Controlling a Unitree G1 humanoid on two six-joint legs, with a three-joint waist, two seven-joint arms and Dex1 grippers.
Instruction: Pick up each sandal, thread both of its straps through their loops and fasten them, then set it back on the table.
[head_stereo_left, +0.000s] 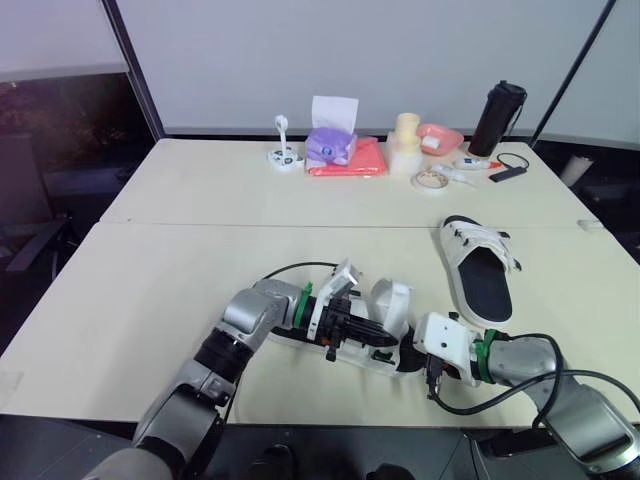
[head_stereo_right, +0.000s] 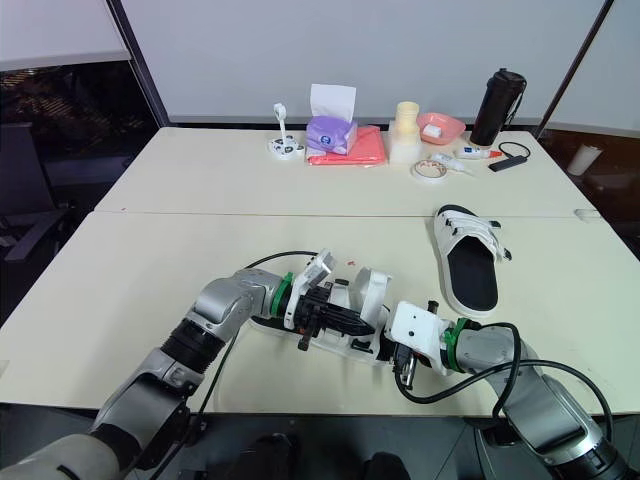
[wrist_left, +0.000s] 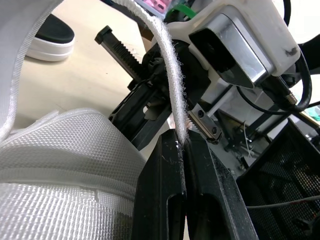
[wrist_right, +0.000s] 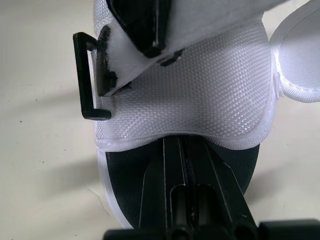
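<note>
One white sandal with a black footbed (head_stereo_left: 478, 268) lies flat on the table (head_stereo_left: 150, 290) at the right, its straps fastened. A second white sandal (head_stereo_left: 388, 302) sits at the table's front middle between my two grippers. My left gripper (wrist_left: 183, 146) is shut on a thin white strap (wrist_left: 169, 75) of this sandal, pinching it between both fingers; in the left eye view that gripper (head_stereo_left: 352, 326) is over the sandal's middle. My right gripper (wrist_right: 184, 146) is shut on nothing, its fingertips tucked under the edge of the sandal's white mesh upper (wrist_right: 200, 90). A black loop (wrist_right: 86, 80) stands at the upper's side.
At the back of the table stand a purple tissue box (head_stereo_left: 331, 142), a red cloth (head_stereo_left: 352, 160), a cream stack (head_stereo_left: 405, 140), a pink bowl (head_stereo_left: 441, 136), a tape roll (head_stereo_left: 431, 180) and a black bottle (head_stereo_left: 497, 118). Black cables trail from both wrists.
</note>
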